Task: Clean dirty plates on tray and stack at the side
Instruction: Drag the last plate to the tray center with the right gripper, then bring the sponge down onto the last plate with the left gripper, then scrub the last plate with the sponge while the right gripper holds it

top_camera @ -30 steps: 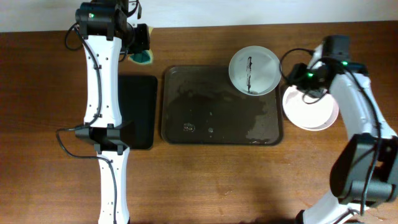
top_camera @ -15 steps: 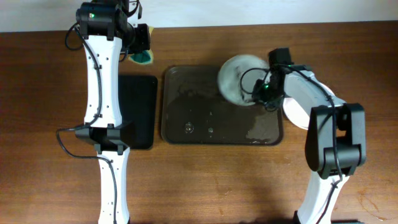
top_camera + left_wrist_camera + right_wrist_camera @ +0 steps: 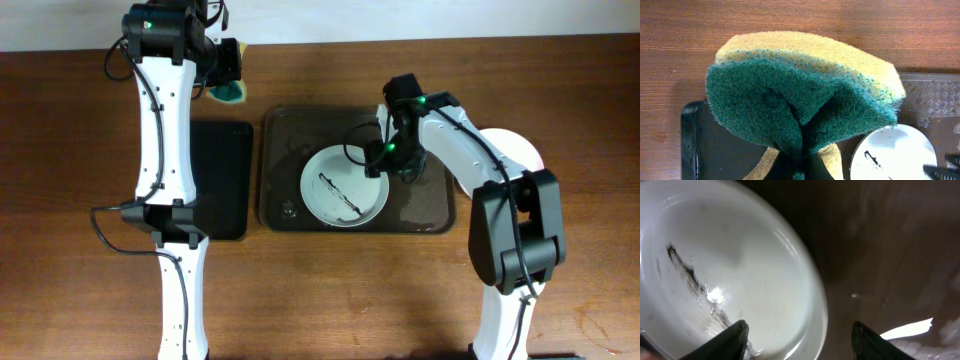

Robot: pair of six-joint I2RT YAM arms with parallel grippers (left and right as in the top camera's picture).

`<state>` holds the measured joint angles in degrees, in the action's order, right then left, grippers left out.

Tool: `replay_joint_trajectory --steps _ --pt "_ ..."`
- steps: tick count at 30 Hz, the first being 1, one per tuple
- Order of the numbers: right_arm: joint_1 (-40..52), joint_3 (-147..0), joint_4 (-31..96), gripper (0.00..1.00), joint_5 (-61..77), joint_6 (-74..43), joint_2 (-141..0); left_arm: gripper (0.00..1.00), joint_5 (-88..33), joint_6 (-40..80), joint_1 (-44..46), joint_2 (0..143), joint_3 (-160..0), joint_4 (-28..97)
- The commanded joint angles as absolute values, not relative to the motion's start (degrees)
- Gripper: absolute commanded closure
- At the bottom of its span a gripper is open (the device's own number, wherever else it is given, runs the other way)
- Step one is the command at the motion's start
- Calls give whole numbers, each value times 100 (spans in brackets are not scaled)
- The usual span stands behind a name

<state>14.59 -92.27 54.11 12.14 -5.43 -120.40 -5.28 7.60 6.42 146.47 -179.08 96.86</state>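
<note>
Small round white plate (image 3: 344,187), marked with a dark streak across its middle, lies flat inside the large dark brown rectangular tray (image 3: 290,135), roughly at the tray's centre. In the right wrist view the plate (image 3: 730,265) fills the left side and the streak runs through its hollow, with wet brown tray floor (image 3: 880,245) beside it.

The right end effector (image 3: 382,162) sits low at the plate's far right rim. Its two fingers are spread wide apart (image 3: 800,332), one over the inside of the plate and one outside it, and the thin rim passes between them without being pinched.

The left end effector (image 3: 230,84) is clamped on a yellow sponge with a green scouring face (image 3: 805,95), which is squeezed into a deep crease. It is held over the brown wooden tabletop (image 3: 80,250), near the far left corner of the brown tray and beyond the far end of a smaller black rectangular tray (image 3: 228,170).

More white crockery (image 3: 522,152) rests on the tabletop just right of the brown tray. The right arm hides part of it, so the count cannot be told.
</note>
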Motion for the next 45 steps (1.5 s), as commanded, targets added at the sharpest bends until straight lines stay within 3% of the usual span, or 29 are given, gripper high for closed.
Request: replay_joint_trajectory --steps 1,6,8,10,12,13,14,18,20,28,41,45 --pt "1428 -9317 4963 37 1076 705 -12049 100 -467 810 659 14387 -17928 9673" --pt "1426 -9317 4851 45 1570 1052 -12470 100 -467 810 659 14387 -17928 9673" --pt "1426 -9317 4788 63 1634 1000 -12554 100 -464 810 659 14387 -17928 9671" --pt "1426 -9317 4753 67 1627 849 -12669 100 -467 810 659 14387 -17891 9671" --pt "1415 -9317 4759 81 1559 534 -12698 100 -467 812 661 14387 -17814 9668" --pt "1404 -9317 4770 94 1566 178 -12698 100 -467 812 661 14387 -17775 9671" --pt "1372 -9317 4803 96 1586 -309 -12698 100 -471 812 661 14387 -17701 9671" --pt "1271 -9295 5146 96 1586 -2397 -12698 100 -495 814 808 14387 -17340 9616" --pt "1273 -9220 5148 96 1588 -2856 -12700 100 -495 812 952 14387 -17065 9515" --pt "1208 -8213 4025 96 3133 -1986 -12700 100 -1033 451 1909 14387 -15342 8453" --pt "1197 -8191 3975 96 3153 -1977 -12700 100 -1048 473 2255 14390 -12728 7387" --pt "1197 -8191 3966 96 3151 -1975 -12700 100 -1446 215 2547 14390 -12055 7555"
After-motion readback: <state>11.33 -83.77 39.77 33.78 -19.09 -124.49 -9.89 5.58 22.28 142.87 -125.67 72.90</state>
